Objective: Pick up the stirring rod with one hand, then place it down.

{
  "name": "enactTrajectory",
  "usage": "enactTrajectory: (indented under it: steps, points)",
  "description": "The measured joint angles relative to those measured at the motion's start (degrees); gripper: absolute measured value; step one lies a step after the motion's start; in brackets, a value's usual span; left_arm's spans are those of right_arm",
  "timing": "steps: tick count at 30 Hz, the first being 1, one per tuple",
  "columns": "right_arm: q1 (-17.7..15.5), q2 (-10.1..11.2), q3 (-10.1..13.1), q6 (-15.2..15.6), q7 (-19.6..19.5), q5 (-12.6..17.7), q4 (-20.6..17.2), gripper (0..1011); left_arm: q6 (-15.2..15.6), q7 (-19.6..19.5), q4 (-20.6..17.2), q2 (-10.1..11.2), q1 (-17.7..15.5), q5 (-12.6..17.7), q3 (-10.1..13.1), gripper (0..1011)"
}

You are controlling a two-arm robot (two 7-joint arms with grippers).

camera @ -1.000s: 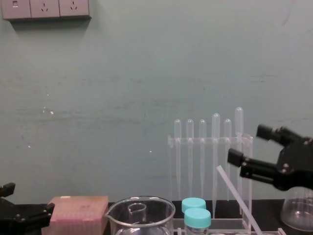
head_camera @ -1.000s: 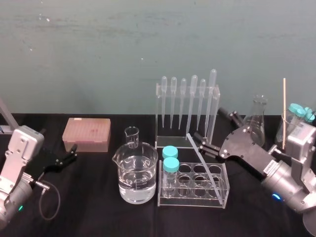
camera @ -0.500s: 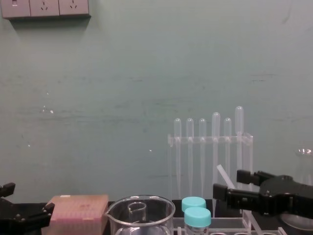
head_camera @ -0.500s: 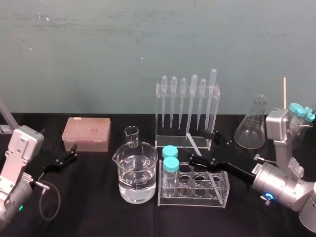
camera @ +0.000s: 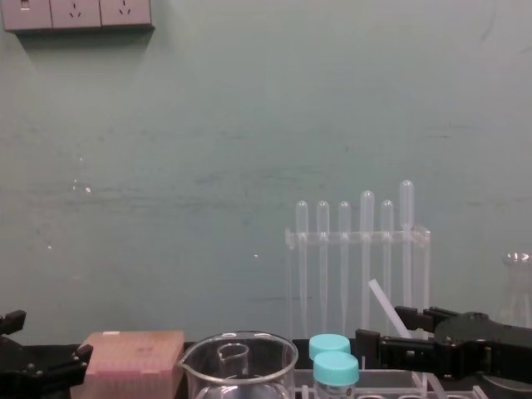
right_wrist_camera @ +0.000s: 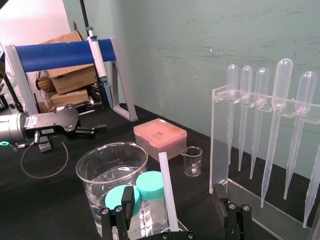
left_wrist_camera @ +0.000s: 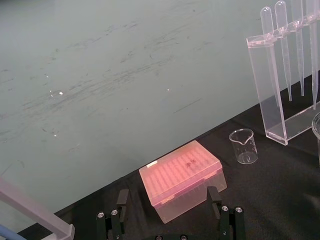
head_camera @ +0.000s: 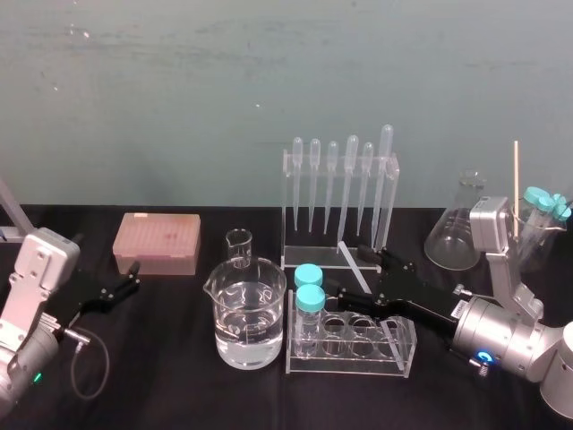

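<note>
While spread, right hand [right_wrist_camera: 172,199] flanks the stirring rod [right_wrist_camera: 165,182].

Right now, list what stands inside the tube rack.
Two teal-capped tubes and the leaning stirring rod; the open right gripper straddles the rod, hiding part of it. Left gripper parked.

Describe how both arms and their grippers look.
Both arms have silver-grey boxy housings and black grippers with blocky jointed fingers. Behind the left gripper: a looped black cable, a green light. Behind the right gripper: a blue light, a white label.
</note>
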Motion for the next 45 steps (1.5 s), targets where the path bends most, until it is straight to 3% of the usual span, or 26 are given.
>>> enactTrajectory:
  steps: [10,15,27,30,42,45]
  points:
    - [0.0,0.0,0.0,-0.2,0.0,0.0,0.0,1000,0.0,0.0,0.0,0.0,0.0,0.0,0.0,1000]
    - [0.0,0.1,0.0,-0.2,0.0,0.0,0.0,927,0.0,0.0,0.0,0.0,0.0,0.0,0.0,1000]
    - [0.0,0.1,0.0,-0.3,0.0,0.1,0.0,600,0.0,0.0,0.0,0.0,0.0,0.0,0.0,1000]
    - [0.0,0.1,0.0,-0.4,0.0,0.1,0.0,456,0.0,0.0,0.0,0.0,0.0,0.0,0.0,1000]
    - [0.0,0.1,0.0,-0.4,0.0,0.1,0.0,100,0.0,0.0,0.0,0.0,0.0,0.0,0.0,1000]
    - [0.0,0.1,0.0,-0.4,0.0,0.1,0.0,70,0.0,0.0,0.0,0.0,0.0,0.0,0.0,1000]
